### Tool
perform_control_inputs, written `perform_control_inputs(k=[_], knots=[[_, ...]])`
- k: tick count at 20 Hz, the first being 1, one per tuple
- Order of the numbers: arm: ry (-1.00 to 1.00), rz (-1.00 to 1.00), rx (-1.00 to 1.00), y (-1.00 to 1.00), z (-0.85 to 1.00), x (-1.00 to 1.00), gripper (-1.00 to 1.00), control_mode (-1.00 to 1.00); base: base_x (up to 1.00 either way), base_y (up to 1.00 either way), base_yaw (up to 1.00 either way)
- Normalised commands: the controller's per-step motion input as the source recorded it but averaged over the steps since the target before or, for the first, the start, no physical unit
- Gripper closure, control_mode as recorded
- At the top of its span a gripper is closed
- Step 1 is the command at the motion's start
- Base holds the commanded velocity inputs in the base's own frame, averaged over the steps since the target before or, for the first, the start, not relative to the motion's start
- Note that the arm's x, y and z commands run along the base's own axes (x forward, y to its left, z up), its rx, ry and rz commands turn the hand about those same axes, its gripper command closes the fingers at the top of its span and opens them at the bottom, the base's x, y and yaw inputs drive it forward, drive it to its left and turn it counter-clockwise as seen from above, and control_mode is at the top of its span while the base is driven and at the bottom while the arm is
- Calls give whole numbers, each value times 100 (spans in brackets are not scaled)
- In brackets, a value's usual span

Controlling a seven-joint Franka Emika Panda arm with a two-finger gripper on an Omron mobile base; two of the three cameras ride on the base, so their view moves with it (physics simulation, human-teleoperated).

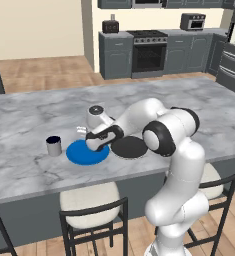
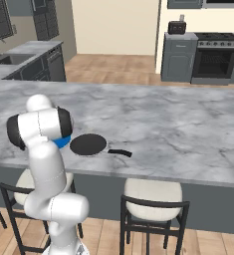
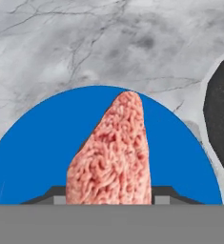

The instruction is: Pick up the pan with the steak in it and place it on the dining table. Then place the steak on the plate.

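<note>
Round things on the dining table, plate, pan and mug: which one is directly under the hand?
The blue plate. The hand holds the steak over it; the black pan lies beside it, the mug opposite.

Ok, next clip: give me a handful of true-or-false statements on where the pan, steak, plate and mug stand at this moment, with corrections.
1. The pan sits on the dining table with nothing in it. True.
2. The steak lies in the pan. False: it is between the fingers of the gripper, over the plate.
3. The plate lies beside the pan on the marbled top. True.
4. The mug stands on the plate. False: it stands on the table, apart from the plate.
5. The pan's handle points toward the far kitchen wall. False: it points along the table's near edge, away from the plate.
</note>
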Motion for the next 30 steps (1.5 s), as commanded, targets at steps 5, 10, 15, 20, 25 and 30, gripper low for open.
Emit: perform_control_inputs(k=[5, 10, 15, 20, 25, 30], knots=[[0, -4, 2, 23, -24, 4, 100, -100, 0, 0, 0], [0, -3, 0, 22, -20, 0, 100, -100, 0, 0, 0], [0, -1, 0, 7, -11, 0, 100, -100, 0, 0, 0], [0, 0, 0, 0, 0, 7, -100, -100, 0, 0, 0], [0, -2, 2, -2, 7, 17, -100, -100, 0, 0, 0], [0, -5, 7, -3, 35, 19, -100, -100, 0, 0, 0]])
